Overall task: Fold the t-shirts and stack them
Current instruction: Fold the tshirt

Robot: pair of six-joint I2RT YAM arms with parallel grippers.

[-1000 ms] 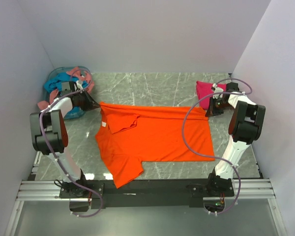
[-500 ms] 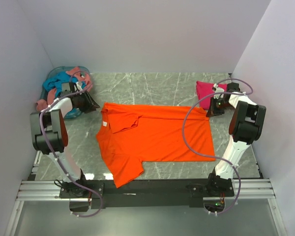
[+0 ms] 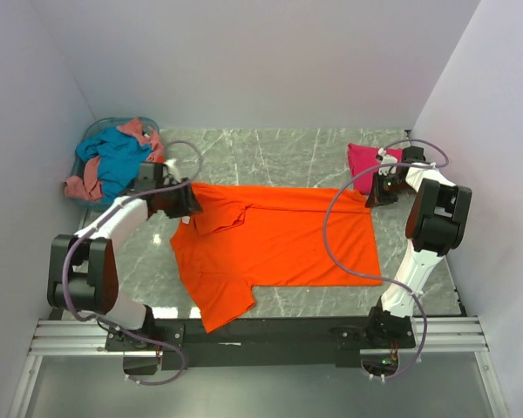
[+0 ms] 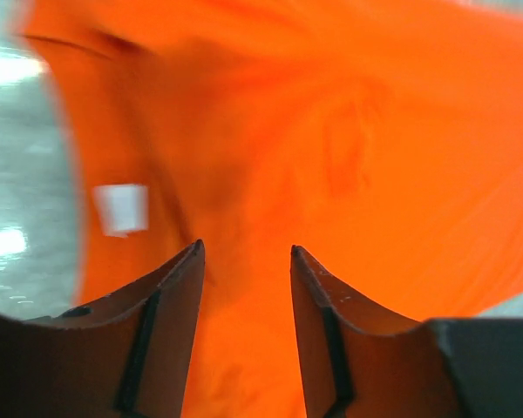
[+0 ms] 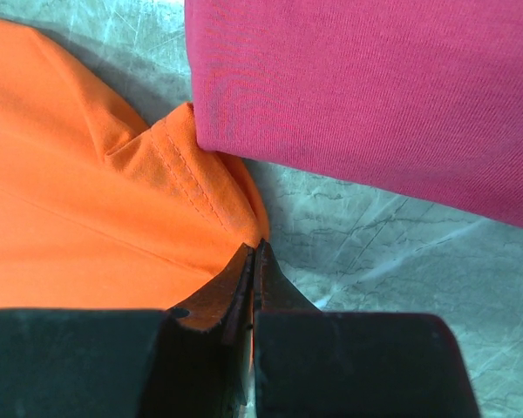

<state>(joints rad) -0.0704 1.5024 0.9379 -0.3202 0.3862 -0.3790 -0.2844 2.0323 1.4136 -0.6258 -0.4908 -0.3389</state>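
Swung in from the far left, the left gripper (image 4: pixel 244 252) now hovers over the orange t-shirt (image 3: pixel 275 239) near its collar, jaws parted and holding nothing. The shirt lies spread on the table (image 3: pixel 270 157). The right gripper (image 5: pixel 254 248) is closed at its far right corner, just beside the magenta t-shirt (image 5: pixel 357 87). Whether it pinches cloth is unclear.

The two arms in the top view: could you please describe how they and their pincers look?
The left arm and right arm both have white lower links, bulky black upper housings and a looping purple-grey cable. The left pincer and right pincer each carry two dark, tapered fingers.
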